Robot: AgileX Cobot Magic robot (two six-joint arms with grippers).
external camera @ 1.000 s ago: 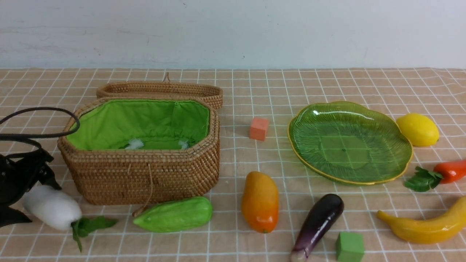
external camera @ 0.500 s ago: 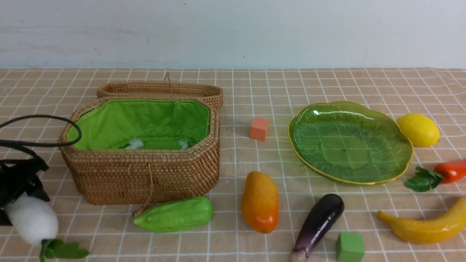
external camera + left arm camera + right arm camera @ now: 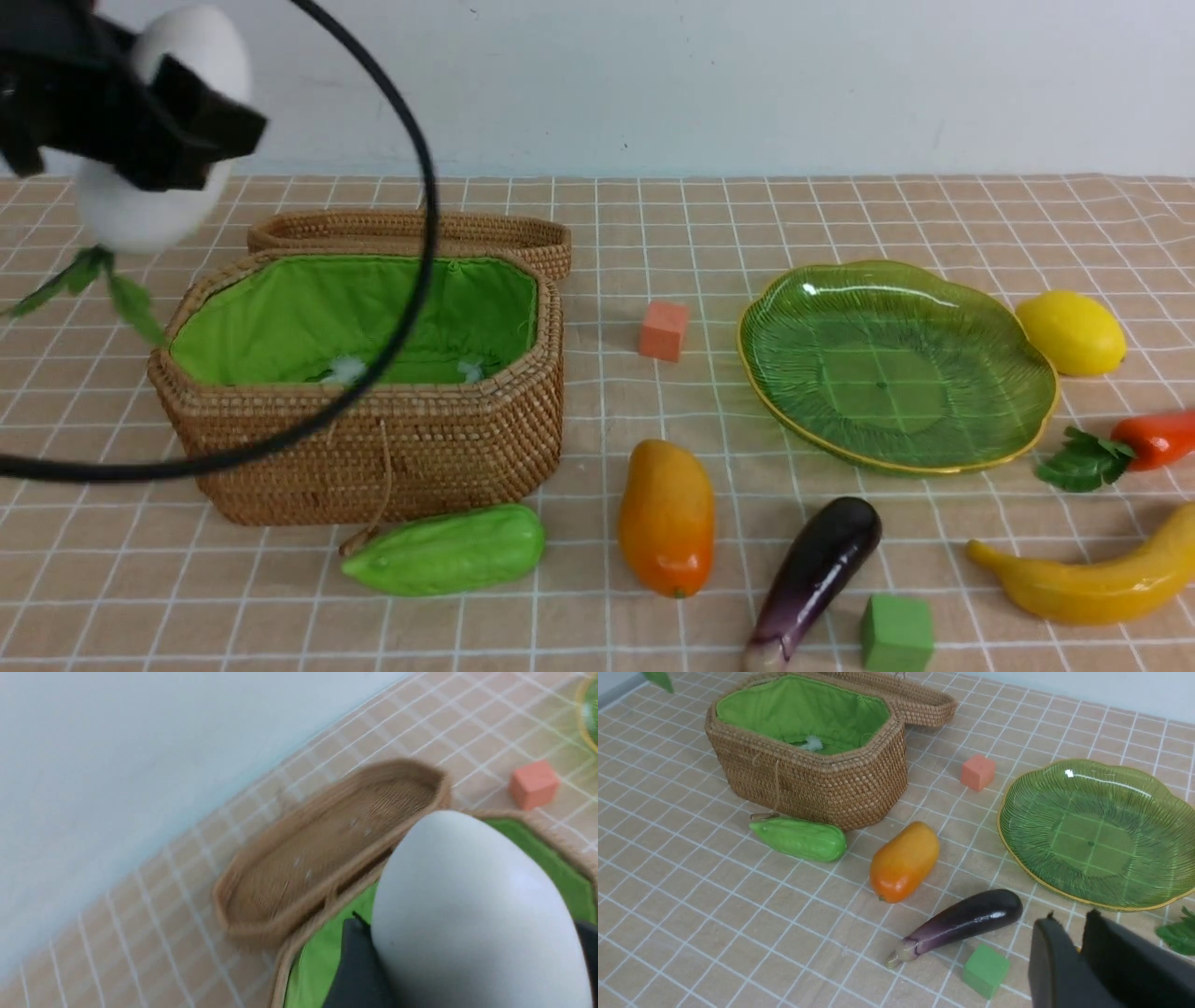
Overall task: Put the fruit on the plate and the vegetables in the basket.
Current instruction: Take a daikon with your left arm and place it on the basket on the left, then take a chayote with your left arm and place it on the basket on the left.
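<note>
Hanging high above the left end of the basket [image 3: 373, 457], the radish [image 3: 140, 219] sat clamped across its white body in the left gripper [image 3: 140, 131], with its green leaves dangling free below. That height looked chosen to clear the woven rim before a drop into the green lining. The lid [image 3: 411, 229] lay just behind the basket, leaving the mouth open. Nothing had reached its place yet. The gourd [image 3: 448, 551] rested against the basket's front, and the eggplant [image 3: 817, 574] and pepper [image 3: 1153, 439] waited on the cloth. The plate [image 3: 896, 364] was bare, with the lemon [image 3: 1072, 332] beside it and the mango [image 3: 667, 516] and banana [image 3: 1092, 583] nearer to me. The right gripper [image 3: 1071, 917] hovered high near the plate's front edge, its jaws nearly together on nothing, probably waiting its turn for the fruit.
</note>
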